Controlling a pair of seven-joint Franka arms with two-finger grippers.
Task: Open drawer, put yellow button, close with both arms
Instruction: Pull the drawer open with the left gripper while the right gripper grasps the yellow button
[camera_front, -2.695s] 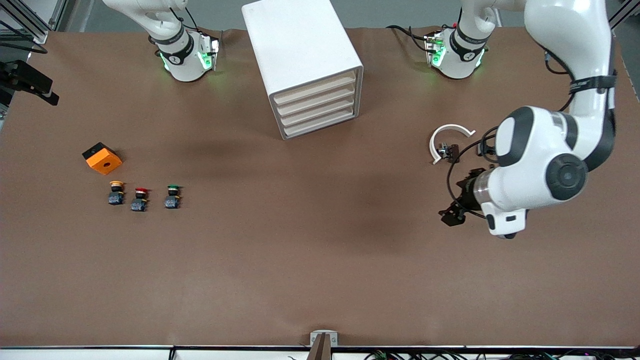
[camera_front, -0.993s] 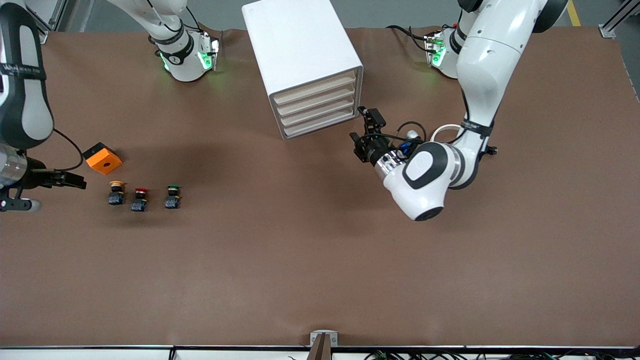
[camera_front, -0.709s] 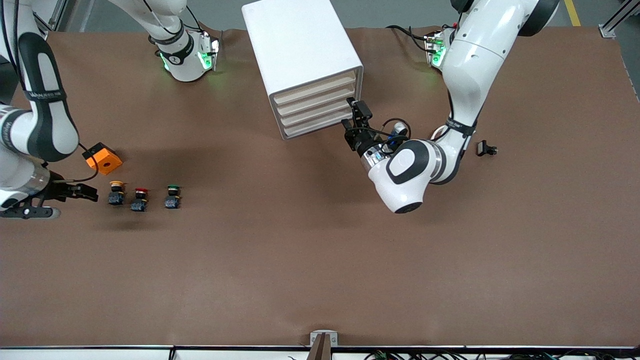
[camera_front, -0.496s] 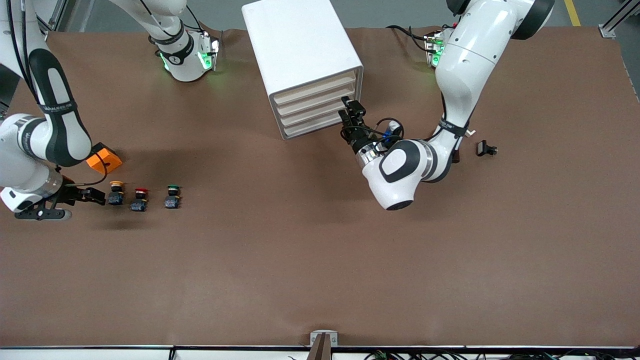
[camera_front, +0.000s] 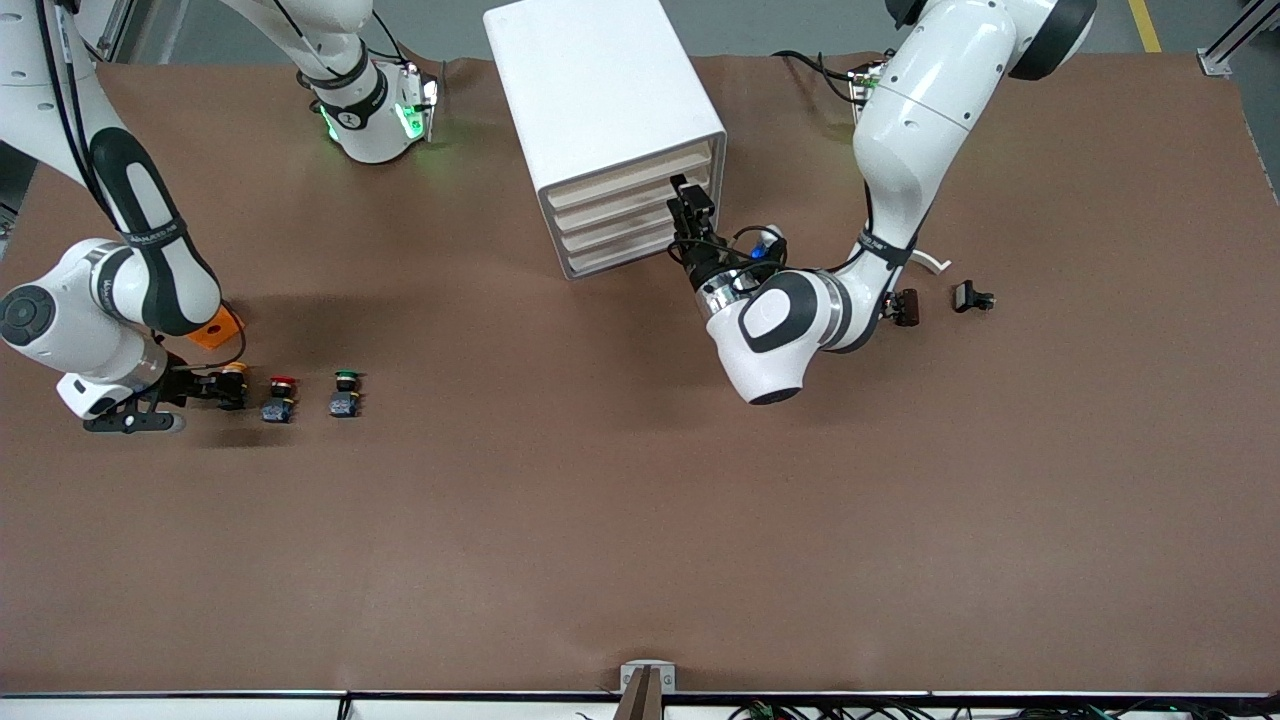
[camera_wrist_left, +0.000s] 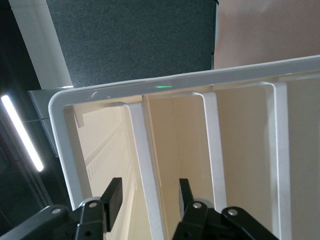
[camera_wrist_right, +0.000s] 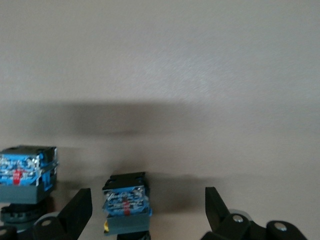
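Right gripper (camera_front: 222, 389): you have it low at the right arm's end of the table, fingers spread wide with the yellow button (camera_wrist_right: 126, 207) between them; nothing is gripped yet.
Yellow button: it lies on the table (camera_front: 640, 520) at the end of a row of three, just beside the red-capped button (camera_front: 278, 397), with the green-capped button (camera_front: 345, 392) next along. The orange block (camera_front: 216, 328) lies a little farther from the front camera.
Button axis: its long axis lies flat along the table, cap away from the front camera and dark body toward it. In the right wrist view you see the blue underside of the body facing the camera.
Step in hand, right: centre the body between your fingers before you close. Keep the finger on the red-capped button's side from nudging it, since the two sit close.
Left gripper (camera_front: 692, 208): it is at the cabinet's (camera_front: 600, 90) front, at the corner toward the left arm's end, fingers parted either side of a white divider (camera_wrist_left: 145, 170) by the drawer (camera_front: 625, 180).
Step in hand, left: get a firm hold on the uppermost front only, then pull straight out along the drawer's own run, which looks angled to the table edge.
Drawer: still shut, flush with the three below.
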